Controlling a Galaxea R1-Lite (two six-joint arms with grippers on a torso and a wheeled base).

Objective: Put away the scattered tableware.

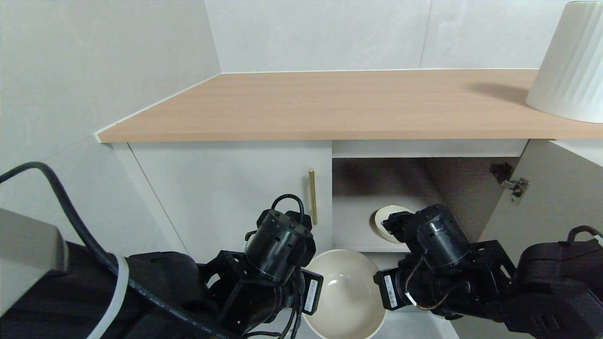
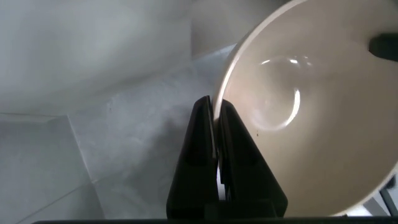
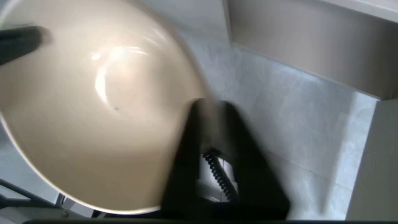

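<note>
The cream bowl (image 1: pixel 346 294) (image 2: pixel 298 112) (image 3: pixel 106 112) is up in the air, low down in front of the open cupboard (image 1: pixel 424 188). It sits the right way up, and we can see a shiny spot of light inside it. It hangs between our two arms, just outside the cupboard and a bit lower than the shelf.

Our left gripper (image 1: pixel 313 294) (image 2: pixel 214 115) is on the bowl's left side. Its two black fingers (image 2: pixel 199 143) are pinched tight on the rim, one finger inside the bowl and one outside.

Our right gripper (image 1: pixel 387 289) (image 3: pixel 208 115) is on the bowl's right side. It looks blurry in the right wrist view, but it too is squeezed onto the rim.

Behind the right arm, a small cream plate (image 1: pixel 388 217) lies on the cupboard shelf (image 1: pixel 353 226). The arm hides part of it.

The cupboard's right door (image 1: pixel 541 212) stands wide open, and we can see a metal hinge (image 1: pixel 516 188) on it. The left door (image 1: pixel 226 197) is closed. It has a thin gold handle (image 1: pixel 312 197) that stands up straight near its edge.

On top is a long wooden counter (image 1: pixel 330 103). A tall white ribbed lampshade (image 1: pixel 570 61) stands on its right end. The walls (image 1: pixel 94 61) are pale tiles, and the floor (image 2: pixel 124 155) under the bowl is pale too.
</note>
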